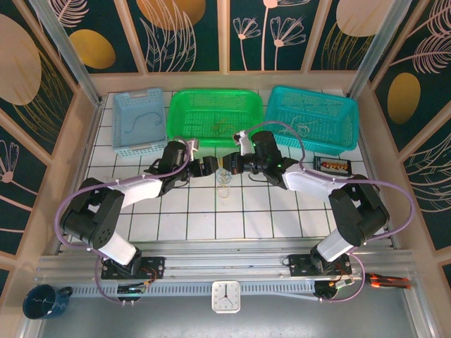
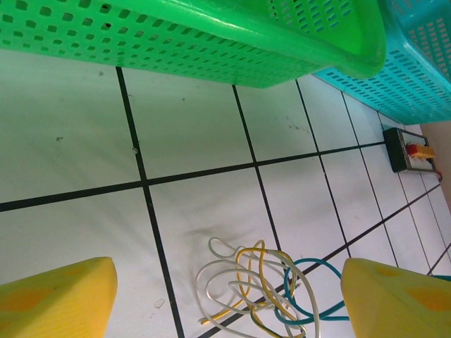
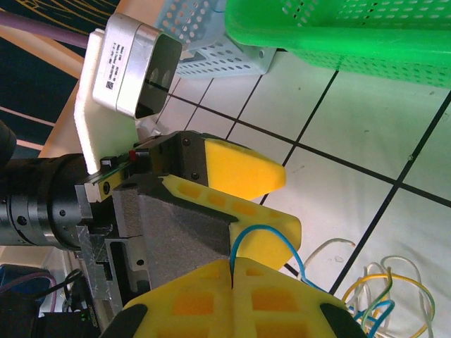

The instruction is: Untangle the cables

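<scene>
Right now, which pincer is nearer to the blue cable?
Right. The right pincer is shut on the blue cable, which loops out from between its fingertips. The left pincer stands open next to it, its fingers on either side of the cable tangle.

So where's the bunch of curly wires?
In the top view the cables lie on the tiled table, near its middle, just in front of the green basket.
</scene>
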Controlling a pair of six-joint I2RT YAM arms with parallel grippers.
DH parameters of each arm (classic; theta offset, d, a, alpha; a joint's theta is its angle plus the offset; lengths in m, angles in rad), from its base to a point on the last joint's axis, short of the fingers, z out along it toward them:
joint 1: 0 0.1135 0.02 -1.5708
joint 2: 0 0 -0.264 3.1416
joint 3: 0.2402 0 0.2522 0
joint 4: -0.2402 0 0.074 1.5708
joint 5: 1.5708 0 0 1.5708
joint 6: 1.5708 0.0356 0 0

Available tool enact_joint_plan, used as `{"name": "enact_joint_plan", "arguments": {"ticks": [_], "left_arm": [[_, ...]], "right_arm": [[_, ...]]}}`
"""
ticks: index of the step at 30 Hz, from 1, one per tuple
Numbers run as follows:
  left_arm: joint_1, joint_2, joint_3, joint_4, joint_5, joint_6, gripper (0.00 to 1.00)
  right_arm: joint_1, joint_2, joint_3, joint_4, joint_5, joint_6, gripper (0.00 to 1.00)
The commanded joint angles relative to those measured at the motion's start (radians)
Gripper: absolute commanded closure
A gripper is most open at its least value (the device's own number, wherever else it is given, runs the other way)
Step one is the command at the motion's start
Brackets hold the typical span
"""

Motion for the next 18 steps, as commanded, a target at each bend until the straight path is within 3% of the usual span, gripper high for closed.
{"name": "enact_joint_plan", "arguments": {"ticks": [1,8,18], "left_arm": [[-0.012,0.009,0.025,0.029,0.014,0.055,0.19],[-0.013,-0.027,-0.015,0.088,0.05,0.11,0.19],[-0.013,-0.065,-0.079,0.135,0.05,0.129,0.12]], "right_arm": [[-0.002,-0.009,-0.001,0.036,-0.042,0.003,1.0],[-0.007,0.001,0.008,0.02,-0.058,-0.012,1.0],[-0.021,0.006,0.019,0.009,-0.071,-0.021,1.0]]}}
